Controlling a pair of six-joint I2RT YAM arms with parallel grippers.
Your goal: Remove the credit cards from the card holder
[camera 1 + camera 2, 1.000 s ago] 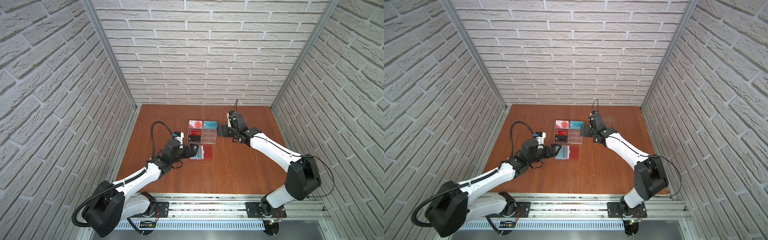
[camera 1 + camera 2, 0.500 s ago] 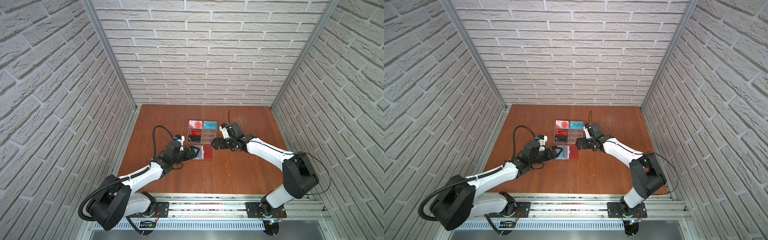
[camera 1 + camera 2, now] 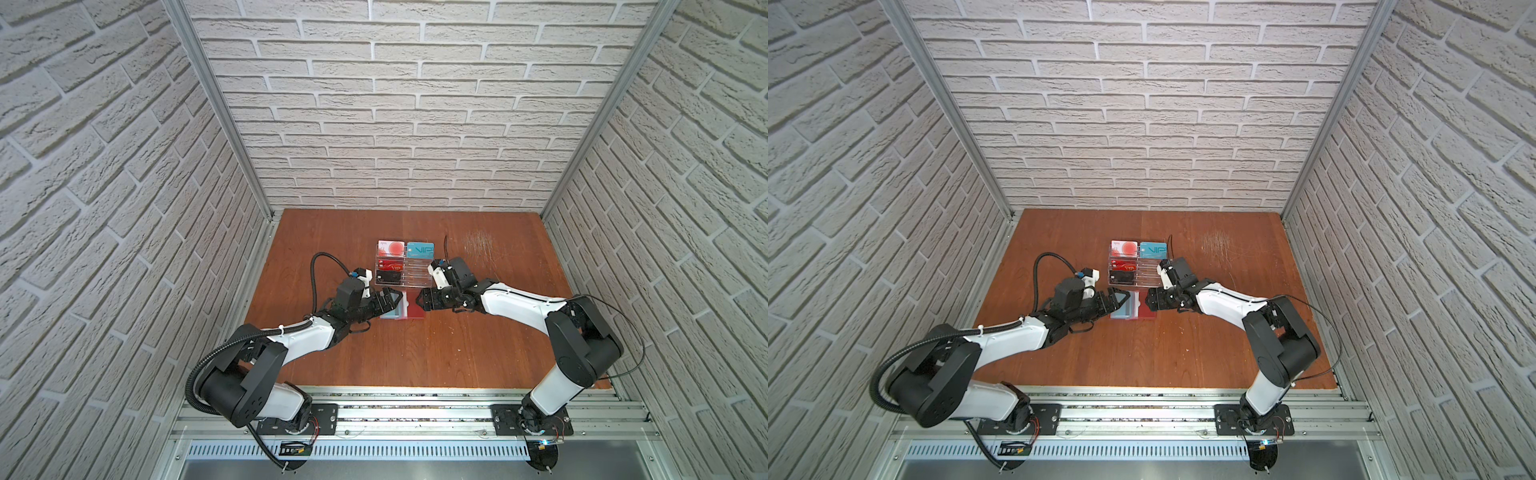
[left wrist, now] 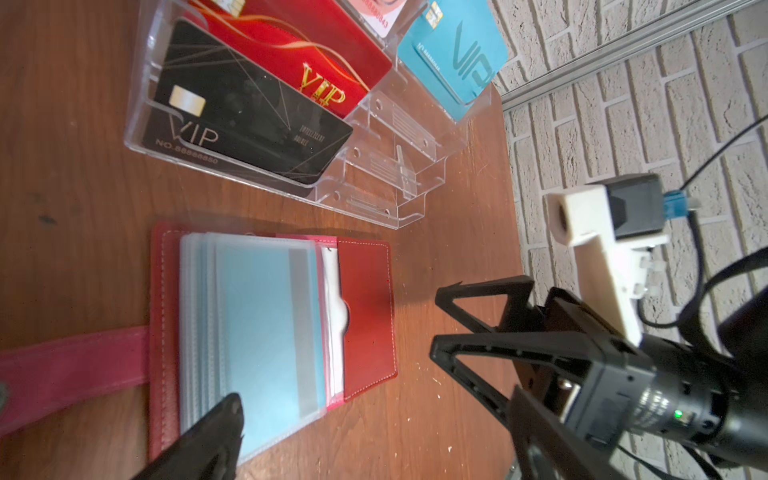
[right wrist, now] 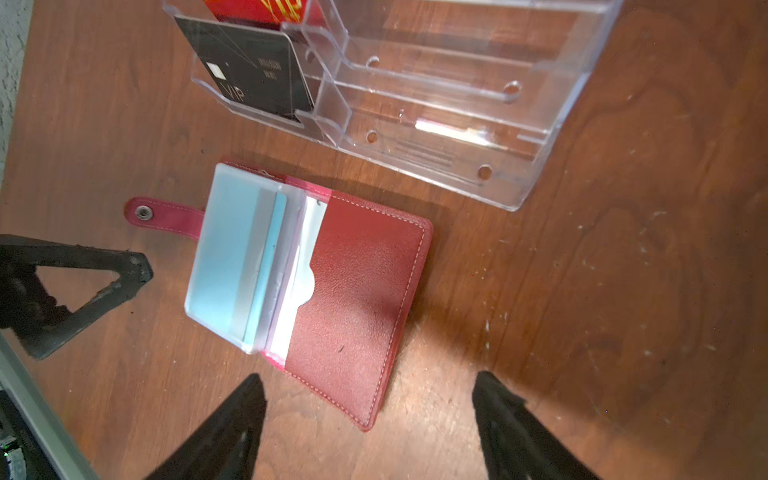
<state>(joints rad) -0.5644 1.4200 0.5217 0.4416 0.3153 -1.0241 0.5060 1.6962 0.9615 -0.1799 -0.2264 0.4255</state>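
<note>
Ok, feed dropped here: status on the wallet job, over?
Left gripper and right gripper open, empty, either side of wallet. Wallet lies open, teal card in its sleeve. Clear stand just behind.

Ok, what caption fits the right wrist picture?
Open red card holder holding a teal card, beside the clear stand.

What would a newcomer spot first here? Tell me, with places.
The red card holder lies open on the table, a teal card showing through its top clear sleeve. The left gripper and right gripper flank it, both open and empty. Just behind stands a clear acrylic stand displaying black, red and teal VIP cards.
</note>
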